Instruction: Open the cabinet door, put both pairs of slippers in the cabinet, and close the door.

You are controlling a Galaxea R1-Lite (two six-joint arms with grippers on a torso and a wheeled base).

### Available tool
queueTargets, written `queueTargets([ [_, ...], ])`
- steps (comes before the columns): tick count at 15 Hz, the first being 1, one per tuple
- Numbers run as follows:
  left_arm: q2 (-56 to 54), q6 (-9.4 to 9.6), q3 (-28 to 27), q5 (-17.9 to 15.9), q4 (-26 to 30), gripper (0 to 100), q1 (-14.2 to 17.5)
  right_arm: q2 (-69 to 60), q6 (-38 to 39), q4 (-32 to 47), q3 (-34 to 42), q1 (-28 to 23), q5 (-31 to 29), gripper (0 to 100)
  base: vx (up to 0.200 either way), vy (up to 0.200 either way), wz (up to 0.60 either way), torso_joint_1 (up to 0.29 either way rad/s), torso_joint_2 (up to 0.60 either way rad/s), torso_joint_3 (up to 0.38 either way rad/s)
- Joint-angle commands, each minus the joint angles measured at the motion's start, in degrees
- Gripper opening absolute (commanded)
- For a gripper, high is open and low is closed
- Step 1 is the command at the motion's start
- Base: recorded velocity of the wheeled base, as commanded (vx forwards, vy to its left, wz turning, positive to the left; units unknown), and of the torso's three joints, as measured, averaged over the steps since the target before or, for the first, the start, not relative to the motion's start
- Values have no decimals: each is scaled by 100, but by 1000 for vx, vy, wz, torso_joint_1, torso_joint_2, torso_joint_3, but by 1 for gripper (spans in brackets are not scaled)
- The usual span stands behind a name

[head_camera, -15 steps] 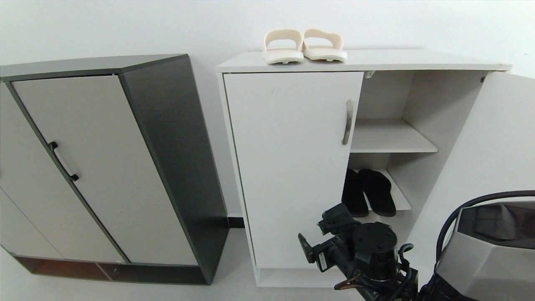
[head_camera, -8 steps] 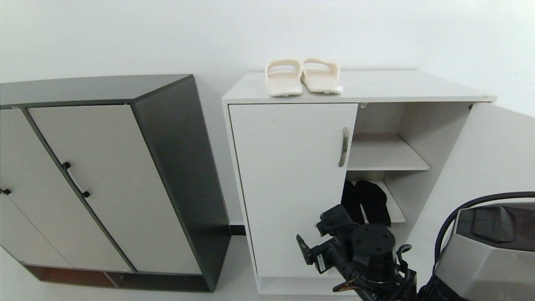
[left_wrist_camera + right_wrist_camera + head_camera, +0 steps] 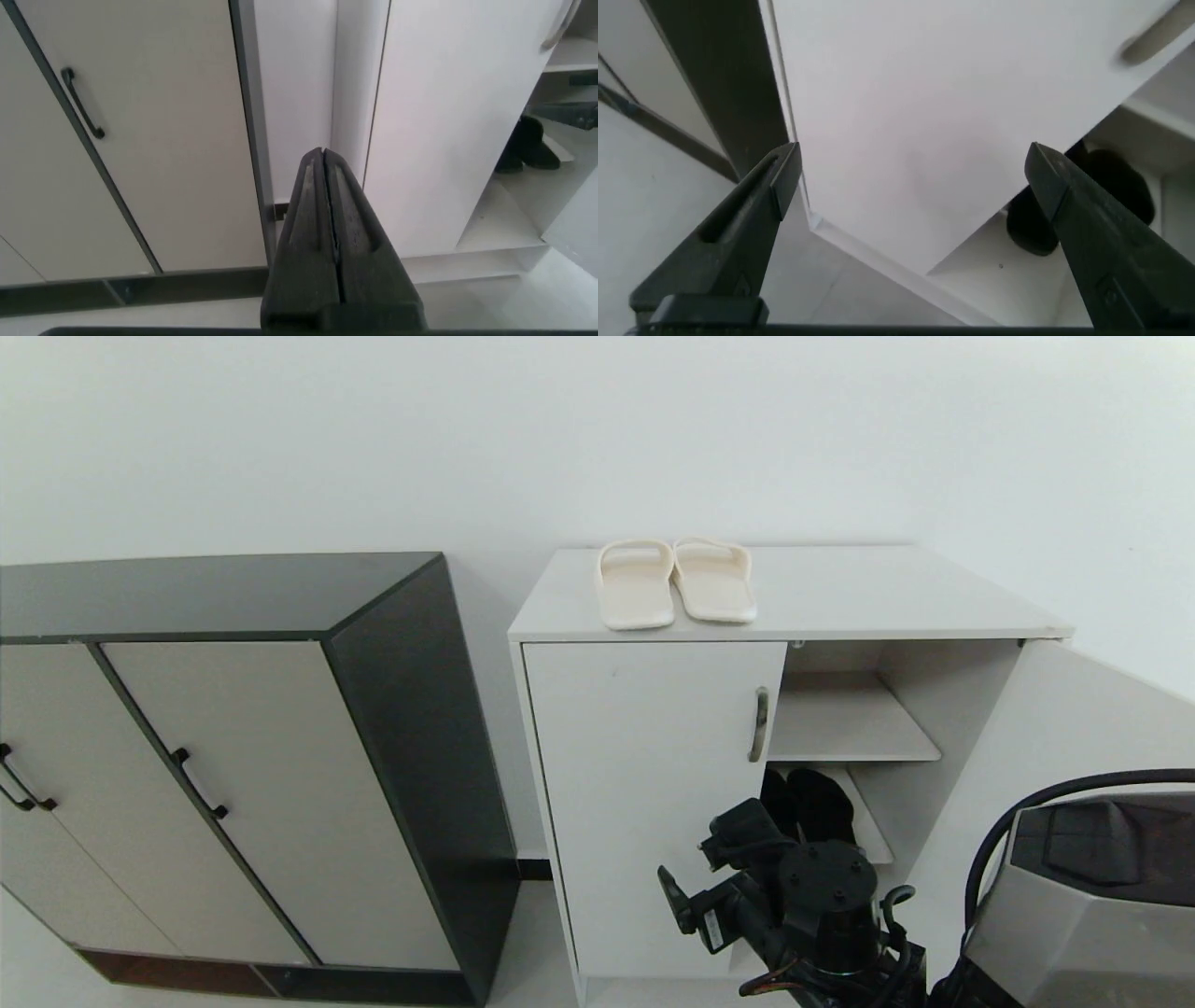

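Note:
A cream pair of slippers [image 3: 677,581] lies on top of the white cabinet [image 3: 887,593]. A black pair of slippers [image 3: 814,803] [image 3: 528,149] [image 3: 1106,182] rests on the lower shelf inside. The cabinet's right door [image 3: 1083,728] is swung open, while its left door [image 3: 653,775] [image 3: 971,112] with a metal handle [image 3: 758,725] is closed. My right gripper [image 3: 913,161] stands open, low in front of the closed door, holding nothing; its wrist [image 3: 826,896] is in the head view. My left gripper [image 3: 324,161] is shut and empty, facing the gap between the two cabinets.
A dark cabinet [image 3: 392,709] [image 3: 121,140] with pale doors and black handles stands to the left of the white one. A bare upper shelf [image 3: 850,723] sits above the black slippers. Behind both runs a white wall, and pale floor lies below.
The whole head picture has slid downward, so the camera has moved and more of the cabinet top shows. The slippers, the doors and the right arm have kept their places.

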Motion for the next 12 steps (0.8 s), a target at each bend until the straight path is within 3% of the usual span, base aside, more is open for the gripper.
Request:
queueTargets([
  [1, 0, -1, 0, 1, -1, 0, 0, 54, 1, -4, 6, 21, 6, 100, 0, 0, 0, 163, -471, -305],
  [12, 0, -1, 0, 1, -1, 0, 0, 54, 1, -13, 14, 48, -3, 100, 0, 0, 0, 204, -522, -309],
])
